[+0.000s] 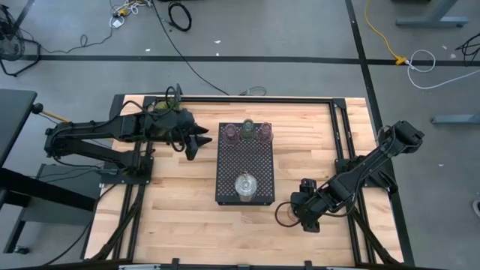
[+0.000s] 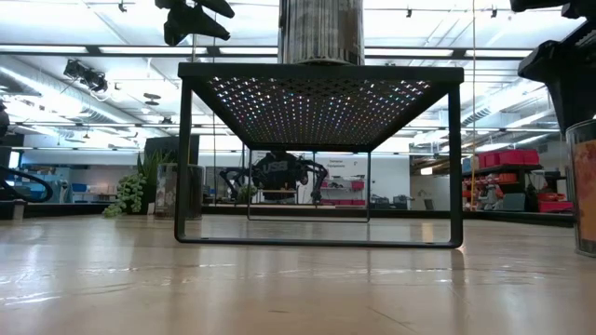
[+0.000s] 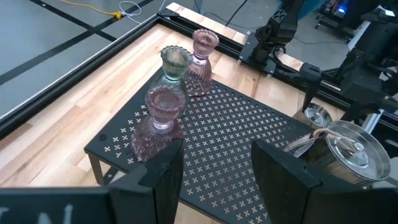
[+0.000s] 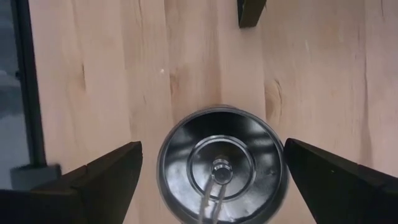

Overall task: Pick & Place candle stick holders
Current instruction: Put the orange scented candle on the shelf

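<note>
We hang our right hand, fingers spread wide, directly over a silvery clear-glass candle stick holder on the wooden table, ready to straddle it. Our left hand, fingers apart and empty, waits beside the black perforated tray carrying four holders.

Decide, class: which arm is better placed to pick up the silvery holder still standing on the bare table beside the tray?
The right. Its pincer hangs open directly over that silvery holder, fingers on either side. The left pincer waits across the black tray.
</note>
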